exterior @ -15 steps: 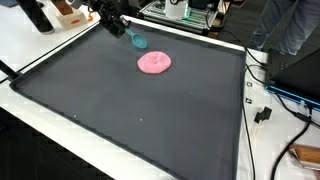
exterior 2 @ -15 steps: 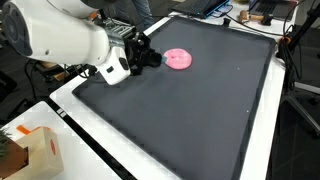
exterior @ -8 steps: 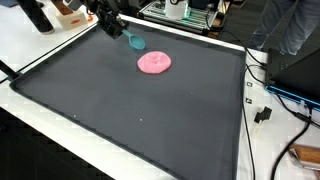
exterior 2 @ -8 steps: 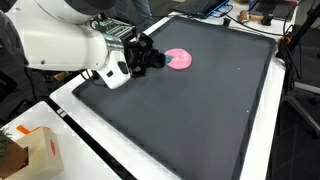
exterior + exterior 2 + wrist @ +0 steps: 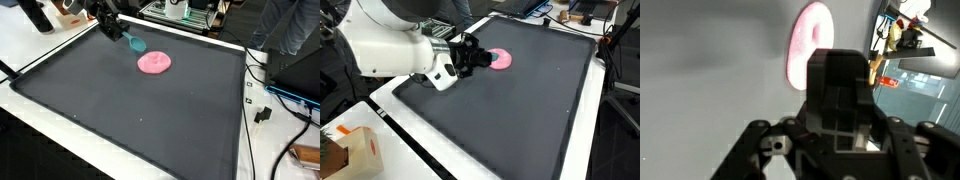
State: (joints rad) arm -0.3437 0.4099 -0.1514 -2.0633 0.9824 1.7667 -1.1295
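1. While it hangs over the far edge of the black mat (image 5: 130, 110), the gripper (image 5: 120, 33) has its jaws closed on a teal spoon (image 5: 136, 42).
2. The spoon's bowl sits near the pink disc (image 5: 154, 63), not touching it.

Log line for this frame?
gripper: near mat edge, grip unclear | teal tool: at gripper tip | pink disc: flat on mat, beside tool

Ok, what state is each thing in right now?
Gripper: shut on the spoon, above the mat's edge.
Spoon: held tilted, bowl end down, apart from the pink disc.
Pink disc: lying flat.
Mat: spread flat.
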